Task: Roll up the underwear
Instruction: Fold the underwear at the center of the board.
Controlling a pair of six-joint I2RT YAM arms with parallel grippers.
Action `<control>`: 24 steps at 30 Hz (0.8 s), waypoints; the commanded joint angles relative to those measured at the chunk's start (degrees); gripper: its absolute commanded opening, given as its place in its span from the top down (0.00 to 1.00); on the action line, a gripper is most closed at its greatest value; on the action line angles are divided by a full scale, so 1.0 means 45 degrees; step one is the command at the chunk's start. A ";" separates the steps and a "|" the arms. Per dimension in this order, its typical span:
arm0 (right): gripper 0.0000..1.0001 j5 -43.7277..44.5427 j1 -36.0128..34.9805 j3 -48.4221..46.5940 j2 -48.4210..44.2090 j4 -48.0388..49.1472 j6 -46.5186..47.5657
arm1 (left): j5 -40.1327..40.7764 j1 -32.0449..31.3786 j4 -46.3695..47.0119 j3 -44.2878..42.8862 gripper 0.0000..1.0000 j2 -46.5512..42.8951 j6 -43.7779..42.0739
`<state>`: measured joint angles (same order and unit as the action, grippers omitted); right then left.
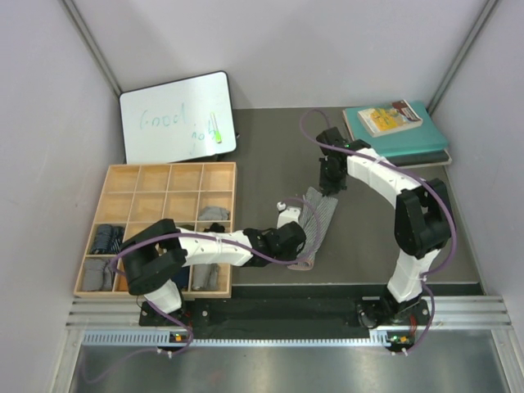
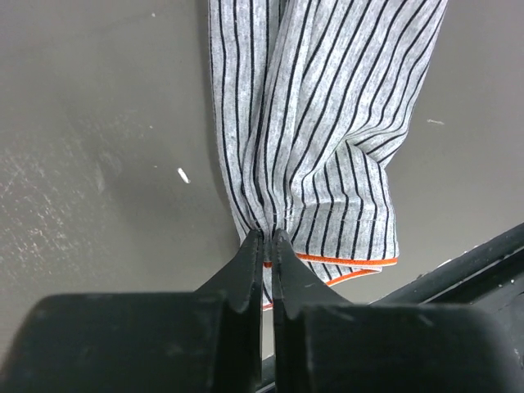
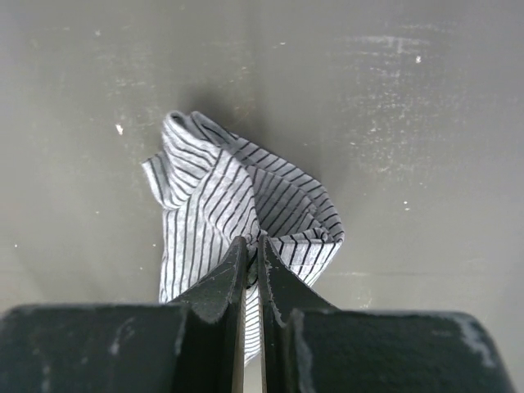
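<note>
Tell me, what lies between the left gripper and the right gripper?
The striped underwear runs from the left gripper to the right gripper, both shut on it; the top view shows this.

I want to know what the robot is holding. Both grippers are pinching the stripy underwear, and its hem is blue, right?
Not quite: the hem of the striped underwear is orange, not blue, as the left wrist view shows. The left gripper and the right gripper do both pinch it.

Whiteboard (image 1: 176, 117), wooden tray (image 1: 169, 165), teal books (image 1: 417, 137)
</note>
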<state>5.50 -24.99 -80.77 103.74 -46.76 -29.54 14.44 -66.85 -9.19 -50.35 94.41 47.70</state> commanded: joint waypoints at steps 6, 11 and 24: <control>1.00 0.0439 -0.0559 -0.0996 -0.0027 -0.0077 0.0061 | 0.0854 -0.0164 0.0089 0.0854 1.00 -0.1603 0.0297; 1.00 0.0419 -0.0598 -0.1327 0.0537 0.0079 0.0138 | 0.0913 -0.0183 0.0285 0.1383 1.00 -0.2502 0.0532; 0.86 -0.0010 -0.0989 -0.1992 0.1359 -0.0057 0.0256 | 0.0542 -0.0379 0.0363 0.1735 1.00 -0.2543 0.0747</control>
<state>5.98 -28.75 -86.02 109.69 -47.75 -29.52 17.39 -68.10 -9.06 -42.74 83.83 50.26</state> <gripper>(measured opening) 0.056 0.027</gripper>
